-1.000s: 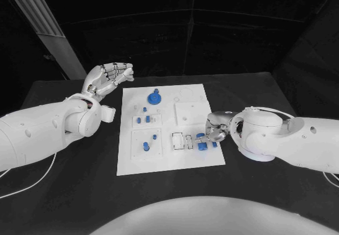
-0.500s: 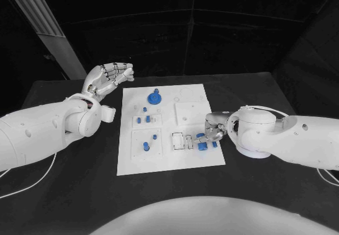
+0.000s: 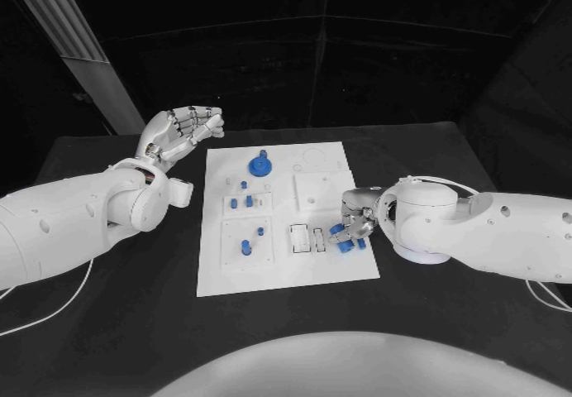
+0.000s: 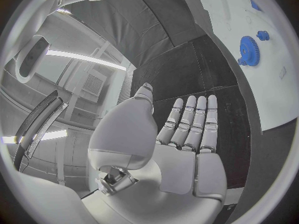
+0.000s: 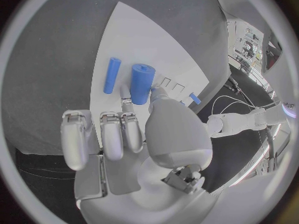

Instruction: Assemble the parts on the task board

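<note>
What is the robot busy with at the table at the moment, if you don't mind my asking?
It is assembling small blue parts on the white task board. The right hand is down at the board's right edge, fingertips at a thick blue cylinder, with a thinner blue rod lying beside it; whether it grips the cylinder is unclear. The left hand hangs off the board's far left corner, holding nothing. A blue gear sits near the far end.

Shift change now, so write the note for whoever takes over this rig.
Left robot hand: raised off the board's far left corner, fingers apart, holding nothing.
Right robot hand: down at the task board's near right edge, fingertips at the thick blue cylinder; whether it grips it I cannot tell. A thin blue rod lies beside it.
Blue gear sits at the far end; small blue pegs stand mid-left.
Left: place the cylinder and rod.
</note>
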### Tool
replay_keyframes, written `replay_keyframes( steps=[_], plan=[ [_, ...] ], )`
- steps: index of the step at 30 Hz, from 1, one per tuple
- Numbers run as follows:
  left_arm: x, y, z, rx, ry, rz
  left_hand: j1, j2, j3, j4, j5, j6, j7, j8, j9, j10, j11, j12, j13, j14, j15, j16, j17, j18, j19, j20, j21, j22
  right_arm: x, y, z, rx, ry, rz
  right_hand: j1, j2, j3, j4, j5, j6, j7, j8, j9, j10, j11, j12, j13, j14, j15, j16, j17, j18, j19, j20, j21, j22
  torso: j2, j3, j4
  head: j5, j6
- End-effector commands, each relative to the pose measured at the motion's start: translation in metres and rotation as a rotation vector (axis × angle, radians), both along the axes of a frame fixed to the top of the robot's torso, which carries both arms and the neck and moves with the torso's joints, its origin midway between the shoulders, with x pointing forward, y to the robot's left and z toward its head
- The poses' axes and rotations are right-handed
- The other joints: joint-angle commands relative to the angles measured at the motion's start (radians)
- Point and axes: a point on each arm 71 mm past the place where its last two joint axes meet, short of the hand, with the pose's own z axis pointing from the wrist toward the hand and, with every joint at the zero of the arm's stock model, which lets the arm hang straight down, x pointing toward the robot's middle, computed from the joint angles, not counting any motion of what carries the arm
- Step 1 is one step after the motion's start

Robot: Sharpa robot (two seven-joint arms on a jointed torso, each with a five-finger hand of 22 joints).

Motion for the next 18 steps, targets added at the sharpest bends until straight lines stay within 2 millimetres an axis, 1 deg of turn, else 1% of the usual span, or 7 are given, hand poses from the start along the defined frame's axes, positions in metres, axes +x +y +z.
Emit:
replay_keyframes(
  steps=[1,6,10,12,18],
  plan=[
    [-0.0030,-0.0012,0.0091,-0.046,-0.112,-0.030,-0.002,0.010,-0.005,0.000,0.003,-0.008,0.090,0.005,-0.001,-0.007,-0.002,0.002,-0.001,-0.007,0.000,0.003,-0.002,-0.010,0.004,0.000,-0.004,-0.001,-0.0033,-0.0005,-0.0065,-0.030,0.040,-0.004,0.021,-0.007,0.015,-0.001,0.000,-0.005,-0.003,0.001,-0.006,0.106,0.004,0.003,0.263,0.106,0.008,0.002,0.263,-0.015,0.104,0.008,0.003,0.263,0.000,0.0000,0.0011,-0.001,0.000],
    [-0.0030,-0.0009,0.0091,-0.046,-0.112,-0.029,-0.001,0.011,-0.005,0.000,0.003,-0.008,0.090,0.007,-0.001,-0.007,-0.002,0.003,-0.001,-0.007,0.000,0.004,-0.003,-0.010,0.004,0.000,-0.004,-0.002,-0.0042,0.0009,-0.0064,-0.026,0.040,0.003,0.074,-0.018,0.062,-0.015,-0.001,0.004,-0.006,0.000,-0.008,0.106,0.003,0.003,0.263,0.106,0.008,0.002,0.263,-0.015,0.104,0.009,0.003,0.263,0.000,0.0005,0.0009,-0.001,0.000],
    [-0.0029,-0.0006,0.0090,-0.045,-0.111,-0.028,-0.001,0.011,-0.005,0.000,0.003,-0.008,0.090,0.007,-0.001,-0.007,-0.002,0.003,-0.001,-0.007,0.000,0.004,-0.003,-0.010,0.005,0.000,-0.004,-0.002,-0.0043,0.0017,-0.0060,-0.016,0.036,0.006,0.131,-0.011,0.109,-0.042,0.003,0.016,-0.010,-0.003,-0.010,0.106,-0.001,0.003,0.263,0.106,0.006,0.002,0.263,-0.015,0.104,0.008,0.003,0.263,0.000,0.0004,0.0005,-0.001,0.000],
    [-0.0029,-0.0007,0.0090,-0.045,-0.111,-0.028,-0.001,0.011,-0.005,0.000,0.003,-0.008,0.090,0.007,-0.001,-0.007,-0.002,0.003,-0.001,-0.007,0.000,0.004,-0.003,-0.010,0.005,0.000,-0.004,-0.002,-0.0042,0.0019,-0.0058,-0.010,0.032,0.006,0.148,-0.013,0.126,-0.052,0.003,0.020,-0.011,-0.006,-0.012,0.106,-0.002,0.003,0.263,0.106,0.006,0.002,0.263,-0.015,0.104,0.007,0.003,0.263,0.000,0.0003,0.0005,-0.001,0.000],
    [-0.0028,-0.0009,0.0090,-0.045,-0.111,-0.029,-0.001,0.011,-0.005,0.000,0.003,-0.008,0.090,0.007,-0.001,-0.007,-0.002,0.003,-0.001,-0.007,0.000,0.004,-0.003,-0.010,0.005,0.000,-0.004,-0.002,-0.0031,0.0018,-0.0043,0.021,0.011,0.003,0.186,-0.023,0.167,-0.079,0.028,0.030,-0.013,-0.017,-0.018,0.106,-0.003,0.003,0.263,0.106,0.005,0.002,0.263,-0.015,0.104,0.006,0.003,0.263,-0.001,0.0002,0.0006,-0.002,0.000]
  ],
)
